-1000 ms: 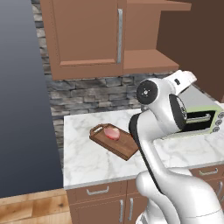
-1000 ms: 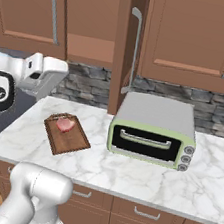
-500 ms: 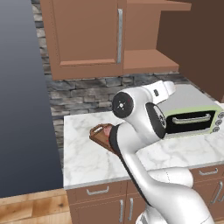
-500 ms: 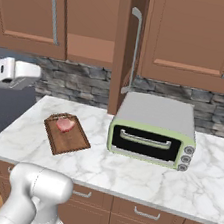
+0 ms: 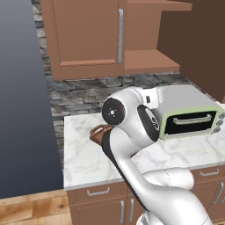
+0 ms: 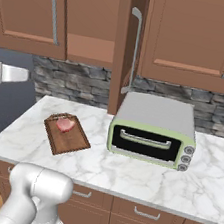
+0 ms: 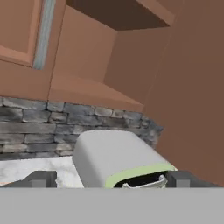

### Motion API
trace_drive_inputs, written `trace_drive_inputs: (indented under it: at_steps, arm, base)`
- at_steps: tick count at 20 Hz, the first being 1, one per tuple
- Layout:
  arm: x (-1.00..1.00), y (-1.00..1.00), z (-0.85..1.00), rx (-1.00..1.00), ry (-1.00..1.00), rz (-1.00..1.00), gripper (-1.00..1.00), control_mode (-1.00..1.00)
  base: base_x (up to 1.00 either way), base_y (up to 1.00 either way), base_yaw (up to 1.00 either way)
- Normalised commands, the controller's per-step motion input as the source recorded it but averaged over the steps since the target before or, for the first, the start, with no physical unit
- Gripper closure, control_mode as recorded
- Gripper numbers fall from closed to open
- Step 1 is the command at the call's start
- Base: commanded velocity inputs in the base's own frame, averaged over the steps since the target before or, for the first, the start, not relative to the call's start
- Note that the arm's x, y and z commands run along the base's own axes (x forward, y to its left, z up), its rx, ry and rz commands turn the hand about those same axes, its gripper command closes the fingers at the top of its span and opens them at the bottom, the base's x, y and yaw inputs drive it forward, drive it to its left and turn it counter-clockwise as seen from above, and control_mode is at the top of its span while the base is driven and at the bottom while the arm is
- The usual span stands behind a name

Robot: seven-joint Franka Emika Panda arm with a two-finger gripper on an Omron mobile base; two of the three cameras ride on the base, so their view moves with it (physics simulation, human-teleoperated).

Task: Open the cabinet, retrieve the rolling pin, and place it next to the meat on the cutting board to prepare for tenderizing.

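The cabinet [image 6: 91, 25] stands with its right-hand door [image 6: 124, 45] swung open edge-on and its left door shut; on the shelves as far as they show, no rolling pin can be made out. The meat [image 6: 65, 124] lies alone on the cutting board [image 6: 72, 141] on the marble counter [image 6: 126, 171], left of a toaster oven [image 6: 154, 130]; the gripper [image 7: 111, 180] faces the opened compartment with jaws spread wide and empty, so fetching and placing the pin appear to remain.
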Motion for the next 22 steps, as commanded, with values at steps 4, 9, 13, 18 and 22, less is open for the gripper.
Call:
trace_drive_inputs:
  at_steps: [4, 9, 13, 18, 22]
  arm:
    - [0.05, 0.00, 0.23, 0.13, -0.24, 0.01, -1.00, -1.00]
    - [0.04, 0.01, 0.30, 0.13, -0.26, 0.03, -1.00, -1.00]
    - [0.02, 0.00, 0.36, 0.11, -0.25, 0.02, -1.00, -1.00]
    - [0.03, 0.03, 0.37, 0.09, -0.21, 0.00, -1.00, -1.00]
    - [0.21, 0.02, 0.18, 0.01, -0.03, 0.00, -1.00, -1.00]
  base:
    - [0.00, 0.00, 0.00]
    - [0.00, 0.00, 0.00]
    - [0.00, 0.00, 0.00]
    - [0.00, 0.00, 0.00]
    - [0.00, 0.00, 0.00]
